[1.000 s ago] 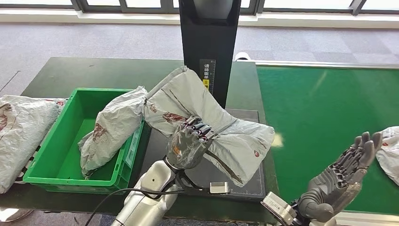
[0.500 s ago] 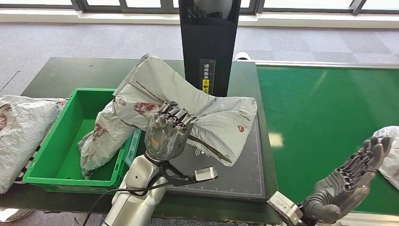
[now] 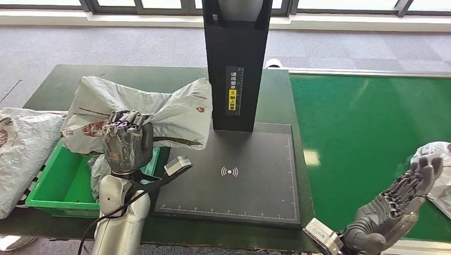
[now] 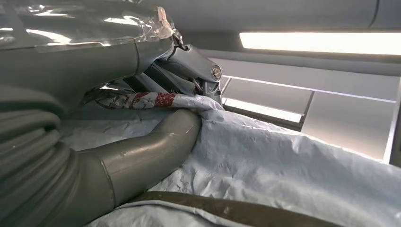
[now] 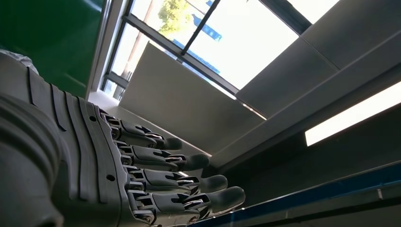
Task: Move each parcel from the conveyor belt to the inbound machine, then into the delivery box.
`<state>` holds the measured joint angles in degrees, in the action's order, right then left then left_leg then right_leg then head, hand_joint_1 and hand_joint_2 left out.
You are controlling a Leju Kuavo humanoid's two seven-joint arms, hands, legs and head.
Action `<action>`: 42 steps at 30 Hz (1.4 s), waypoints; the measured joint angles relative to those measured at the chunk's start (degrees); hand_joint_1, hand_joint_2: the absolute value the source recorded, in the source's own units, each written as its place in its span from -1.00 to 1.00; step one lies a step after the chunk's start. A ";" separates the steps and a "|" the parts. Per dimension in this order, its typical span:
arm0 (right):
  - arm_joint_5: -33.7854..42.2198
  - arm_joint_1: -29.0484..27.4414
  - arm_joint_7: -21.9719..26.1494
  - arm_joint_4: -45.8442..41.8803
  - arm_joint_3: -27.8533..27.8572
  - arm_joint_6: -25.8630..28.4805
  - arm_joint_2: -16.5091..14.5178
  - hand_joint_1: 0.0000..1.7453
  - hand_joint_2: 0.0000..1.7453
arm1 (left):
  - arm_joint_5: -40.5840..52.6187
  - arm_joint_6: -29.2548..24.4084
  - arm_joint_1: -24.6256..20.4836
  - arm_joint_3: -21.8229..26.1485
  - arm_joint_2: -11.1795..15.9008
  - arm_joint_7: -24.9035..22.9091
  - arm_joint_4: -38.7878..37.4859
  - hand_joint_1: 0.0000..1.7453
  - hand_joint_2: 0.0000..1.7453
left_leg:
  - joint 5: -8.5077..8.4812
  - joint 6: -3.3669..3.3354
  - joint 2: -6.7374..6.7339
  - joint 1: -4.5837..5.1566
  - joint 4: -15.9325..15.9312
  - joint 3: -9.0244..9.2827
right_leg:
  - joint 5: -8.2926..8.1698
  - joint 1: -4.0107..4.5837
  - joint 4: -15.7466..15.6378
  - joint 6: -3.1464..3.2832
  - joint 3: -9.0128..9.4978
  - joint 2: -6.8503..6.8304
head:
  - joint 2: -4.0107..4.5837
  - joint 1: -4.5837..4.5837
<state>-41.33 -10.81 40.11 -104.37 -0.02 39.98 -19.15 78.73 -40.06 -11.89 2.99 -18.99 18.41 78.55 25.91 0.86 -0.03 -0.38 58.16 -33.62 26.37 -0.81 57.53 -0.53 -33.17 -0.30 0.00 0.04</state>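
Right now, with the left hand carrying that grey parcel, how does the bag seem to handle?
Probably floppy: the grey parcel bunches where the left hand grips it, both ends flaring out. Likely light, since one hand lifts it. The crinkled film looks slick, so it might slip.

- A dark green table carries the whole setup; its far left corner is bare.
- Grey carpet floor stretches beyond the table's far edge.
- Dark-framed windows run along the far wall above a pale sill.
- Ceiling light strips glow between grey ceiling panels.
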 joint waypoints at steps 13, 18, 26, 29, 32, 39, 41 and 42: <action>1.06 -1.13 0.00 -0.63 0.87 0.00 -0.26 -1.00 1.00 | -6.79 0.00 -1.25 16.01 -0.32 3.25 3.27 0.11 1.00 | -0.03 0.08 -0.02 -0.05 -0.01 -0.01 | 0.02 0.11 0.01 0.04 -0.05 0.03 | 0.00 0.00; 1.23 -1.32 0.00 -1.07 1.48 0.00 -0.34 -1.00 1.00 | -6.92 0.00 -1.31 18.10 -0.50 1.36 3.87 -1.00 1.00 | -0.03 0.07 -0.01 -0.08 0.00 -0.02 | 0.01 0.09 0.01 0.04 -0.03 0.03 | 0.00 0.00; 1.06 -1.33 0.00 -1.16 1.53 0.00 -0.37 -1.00 1.00 | -8.07 0.00 -1.26 20.01 -0.64 0.36 5.39 -1.00 1.00 | -0.02 0.07 -0.01 -0.06 0.00 -0.02 | 0.00 0.07 0.00 0.04 -0.03 0.06 | 0.00 0.00; 1.04 -1.33 0.00 -1.16 1.53 0.00 -0.37 -1.00 1.00 | -8.09 0.00 -1.26 20.43 -0.66 0.40 5.51 -1.00 1.00 | -0.03 0.07 -0.01 -0.07 0.00 -0.02 | 0.00 0.08 0.00 0.05 -0.04 0.07 | 0.00 0.00; 1.04 -1.33 0.00 -1.16 1.53 0.00 -0.37 -1.00 1.00 | -8.09 0.00 -1.25 20.56 -0.68 0.42 5.65 -1.00 1.00 | -0.03 0.07 -0.01 -0.07 0.00 -0.02 | 0.00 0.08 0.01 0.05 -0.03 0.06 | 0.00 0.00; 1.04 -1.33 0.00 -1.16 1.53 0.00 -0.37 -1.00 1.00 | -8.09 0.00 -1.25 20.81 -0.68 0.44 5.82 -1.00 1.00 | -0.02 0.07 -0.01 -0.06 0.00 -0.02 | 0.00 0.07 0.00 0.05 -0.04 0.06 | 0.00 0.00; 1.05 -1.33 0.00 -1.16 1.54 0.00 -0.37 -1.00 1.00 | -8.16 0.00 -1.25 20.91 -0.69 0.48 5.86 -1.00 1.00 | -0.02 0.07 -0.01 -0.06 0.00 -0.02 | 0.00 0.07 0.00 0.05 -0.03 0.06 | 0.00 0.00; 1.06 -1.33 0.00 -1.16 1.55 0.00 -0.37 -1.00 1.00 | -8.25 0.00 -1.25 20.93 -0.69 0.54 5.88 -1.00 1.00 | -0.02 0.07 -0.01 -0.06 0.00 -0.02 | 0.00 0.07 0.00 0.05 -0.03 0.06 | 0.00 0.00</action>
<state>-40.27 -12.15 40.11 -105.53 1.53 39.98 -19.52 70.49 -40.06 -13.14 23.92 -19.69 18.94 84.43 25.89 0.93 -0.04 -0.44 58.16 -33.64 26.37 -0.74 57.53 -0.48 -33.21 -0.23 0.00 0.04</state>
